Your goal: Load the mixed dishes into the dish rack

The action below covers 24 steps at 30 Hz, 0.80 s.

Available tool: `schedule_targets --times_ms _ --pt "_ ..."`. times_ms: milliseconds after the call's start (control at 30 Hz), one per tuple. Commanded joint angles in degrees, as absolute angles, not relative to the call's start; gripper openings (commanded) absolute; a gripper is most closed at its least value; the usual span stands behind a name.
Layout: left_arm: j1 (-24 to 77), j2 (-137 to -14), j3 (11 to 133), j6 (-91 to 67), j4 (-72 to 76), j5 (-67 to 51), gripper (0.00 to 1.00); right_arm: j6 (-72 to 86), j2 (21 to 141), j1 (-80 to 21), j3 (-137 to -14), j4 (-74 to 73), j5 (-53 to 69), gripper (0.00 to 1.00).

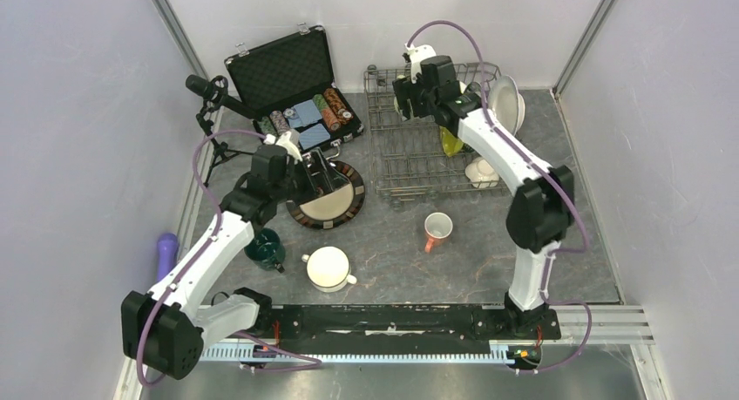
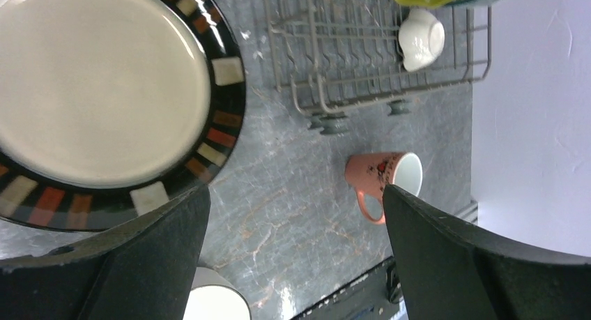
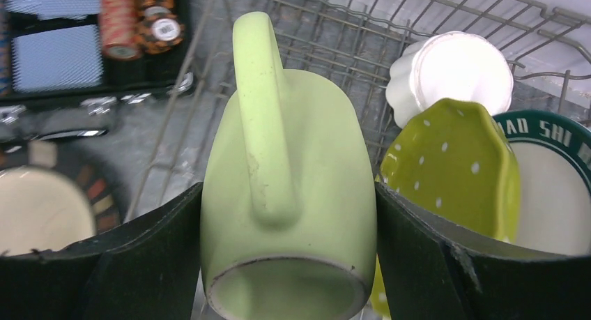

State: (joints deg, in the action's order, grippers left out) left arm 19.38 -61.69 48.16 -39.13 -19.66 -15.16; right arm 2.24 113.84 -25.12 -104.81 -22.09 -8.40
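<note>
My right gripper (image 3: 287, 194) is shut on a light-green mug (image 3: 289, 160), held handle-up over the grey wire dish rack (image 3: 334, 48); it also shows in the top view (image 1: 403, 99) above the rack's back left part (image 1: 383, 156). In the rack stand a lime-green dotted plate (image 3: 453, 160), a white mug (image 3: 453, 72) and a green-rimmed plate (image 3: 550, 187). My left gripper (image 2: 296, 201) is open and empty, well above the table by the brown-rimmed plate (image 2: 97, 83). A salmon-pink mug (image 2: 380, 177) stands upright.
A dark-teal mug (image 1: 264, 247) and a white two-handled bowl (image 1: 328, 267) sit on the table near the front. The open black case (image 1: 292, 82) with poker chips stands back left, beside a small tripod (image 1: 209, 95). A purple object (image 1: 166, 252) lies at the left edge.
</note>
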Motion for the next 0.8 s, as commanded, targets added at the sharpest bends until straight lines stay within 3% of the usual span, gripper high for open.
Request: schedule_targets --times_ms 0,267,767 --pt "24.9 -61.0 49.6 -36.3 -20.8 -13.5 0.98 0.5 103.1 -25.3 -98.4 -26.2 -4.2 0.03" --pt "34.6 -61.7 49.4 -38.4 -19.4 -9.3 0.98 -1.5 95.6 -25.3 -87.2 -29.9 -6.9 0.04" --pt "37.1 -60.3 49.6 -37.7 -21.0 -8.4 0.98 -5.9 103.4 -25.2 -88.1 -38.9 -6.2 0.09"
